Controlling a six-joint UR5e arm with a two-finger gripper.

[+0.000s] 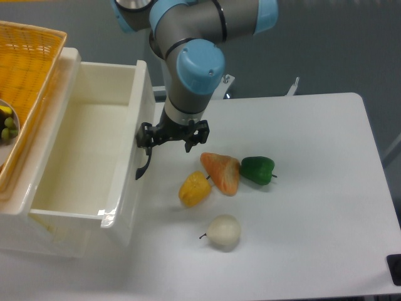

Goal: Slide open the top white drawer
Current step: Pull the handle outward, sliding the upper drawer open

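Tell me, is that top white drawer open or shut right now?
Open. The top white drawer is pulled well out from the cabinet, its bare inside showing, with the gripper at its black handle.

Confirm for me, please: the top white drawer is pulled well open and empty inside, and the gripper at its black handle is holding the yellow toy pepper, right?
Not quite. In the camera view the gripper is at the black handle of the top white drawer, which is well open and looks empty; the yellow toy pepper lies loose on the table.

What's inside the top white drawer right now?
The top white drawer looks empty: only bare white floor and walls show. The strip just inside its front panel is hidden by the panel's rim. The gripper is at its black handle.
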